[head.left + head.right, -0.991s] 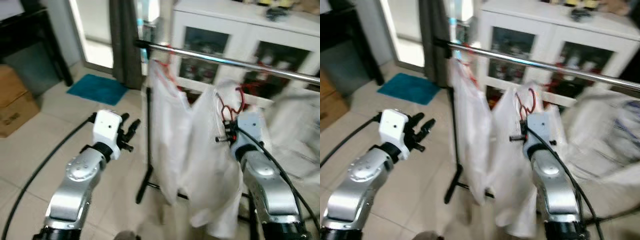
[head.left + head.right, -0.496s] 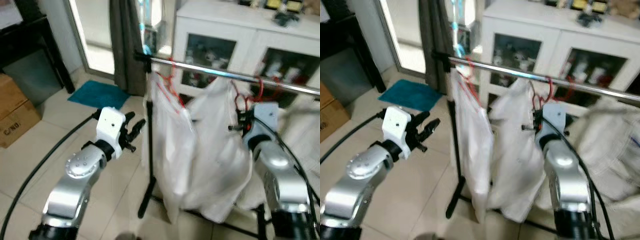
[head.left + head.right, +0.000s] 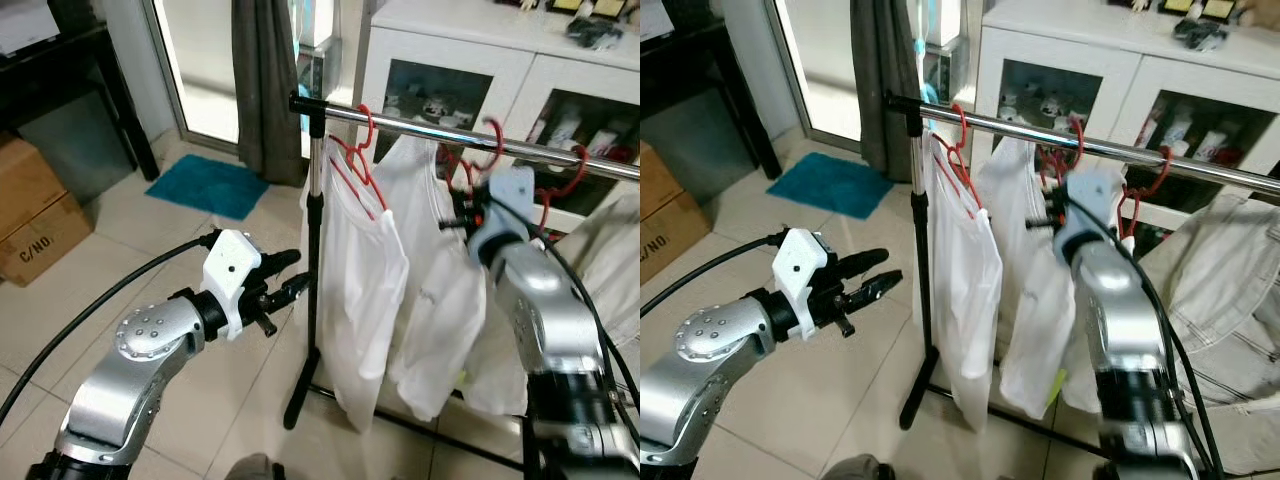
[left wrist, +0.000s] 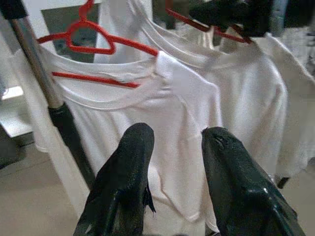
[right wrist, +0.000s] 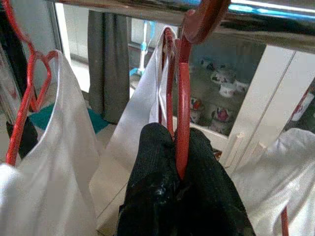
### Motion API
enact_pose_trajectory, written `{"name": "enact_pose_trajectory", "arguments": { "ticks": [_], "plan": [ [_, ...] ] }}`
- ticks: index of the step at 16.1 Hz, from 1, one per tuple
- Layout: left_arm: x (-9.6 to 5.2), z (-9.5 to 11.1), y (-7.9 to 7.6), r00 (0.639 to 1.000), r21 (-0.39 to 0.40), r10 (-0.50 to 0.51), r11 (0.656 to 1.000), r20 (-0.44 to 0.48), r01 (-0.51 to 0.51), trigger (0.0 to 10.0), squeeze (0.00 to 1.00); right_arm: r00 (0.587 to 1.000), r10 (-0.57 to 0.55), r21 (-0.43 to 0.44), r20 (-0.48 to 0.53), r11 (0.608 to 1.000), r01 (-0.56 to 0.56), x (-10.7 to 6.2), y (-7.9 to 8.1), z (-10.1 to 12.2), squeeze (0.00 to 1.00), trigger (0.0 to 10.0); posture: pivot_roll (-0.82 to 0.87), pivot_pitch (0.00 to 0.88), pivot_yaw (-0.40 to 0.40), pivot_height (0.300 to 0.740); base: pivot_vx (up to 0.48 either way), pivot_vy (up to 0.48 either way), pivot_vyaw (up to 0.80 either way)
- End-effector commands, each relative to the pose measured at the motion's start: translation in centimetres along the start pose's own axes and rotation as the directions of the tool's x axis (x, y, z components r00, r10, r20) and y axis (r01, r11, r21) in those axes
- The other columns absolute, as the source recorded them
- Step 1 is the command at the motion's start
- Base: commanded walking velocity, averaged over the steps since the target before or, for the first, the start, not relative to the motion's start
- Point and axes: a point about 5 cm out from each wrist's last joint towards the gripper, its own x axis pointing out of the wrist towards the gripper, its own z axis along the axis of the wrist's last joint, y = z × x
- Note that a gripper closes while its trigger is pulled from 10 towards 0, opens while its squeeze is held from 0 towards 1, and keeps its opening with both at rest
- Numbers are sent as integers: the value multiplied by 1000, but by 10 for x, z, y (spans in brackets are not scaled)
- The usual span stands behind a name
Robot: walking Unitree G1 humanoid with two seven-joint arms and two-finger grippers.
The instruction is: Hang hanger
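Your right gripper (image 3: pixel 1052 212) is raised just below the metal rail (image 3: pixel 1200 170), at the neck of a red hanger (image 3: pixel 1072 140) whose hook sits over that rail, a white shirt (image 3: pixel 1035 300) hanging beneath it; its fingers are closed on the hanger. Your left gripper (image 3: pixel 875 275) is held out low, fingers apart, near the rack's upright pole (image 3: pixel 923 290) and well apart from the hanger. A second white shirt (image 3: pixel 962 290) hangs beside the pole, with a white cabinet (image 3: pixel 1140 70) behind.

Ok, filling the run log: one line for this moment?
right gripper: shut on hanger | hook over rail | left gripper: open, idle
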Motion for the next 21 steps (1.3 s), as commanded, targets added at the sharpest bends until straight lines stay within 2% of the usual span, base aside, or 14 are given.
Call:
{"name": "enact_pose_trajectory", "arguments": {
  "ticks": [1,4,9,11,13,18,19,21],
  "plan": [
    [0,4,-2,999,12,-34,999,3,34,10000,0,1000,-7,22,-8,1000,7,7,-1,5,0,10000,109,48,-15,740,0,0,0],
    [-2,5,-3,998,17,-70,997,-6,70,10000,0,997,12,-4,-73,1000,-12,27,1,12,0,10000,111,48,-22,740,0,0,0],
    [-3,4,-6,996,11,-90,996,-15,90,10000,0,979,13,-16,-205,1000,-16,46,2,7,0,10000,111,48,-26,740,0,0,0],
    [-3,3,-6,995,10,-96,995,-18,96,10000,0,970,20,-7,-244,1000,-23,49,4,2,0,10000,110,47,-26,740,0,0,0],
    [-3,1,-8,995,10,-99,995,-27,99,10000,0,943,39,4,-329,999,-40,49,8,-13,0,10000,109,49,-31,740,0,0,0],
    [-5,0,-9,994,8,-105,994,-34,106,10000,0,940,31,8,-341,1000,-30,45,5,-20,0,10000,107,49,-28,740,0,0,0],
    [-4,0,-8,995,13,-99,995,-34,99,10000,0,951,12,-3,-308,1000,-13,43,0,-17,1000,10000,107,48,-26,740,0,0,0],
    [-3,-1,-6,997,8,-70,997,-37,71,10000,0,974,17,6,-226,1000,-16,40,-3,-8,1000,10000,107,46,-25,740,0,0,0]
  ]
}}
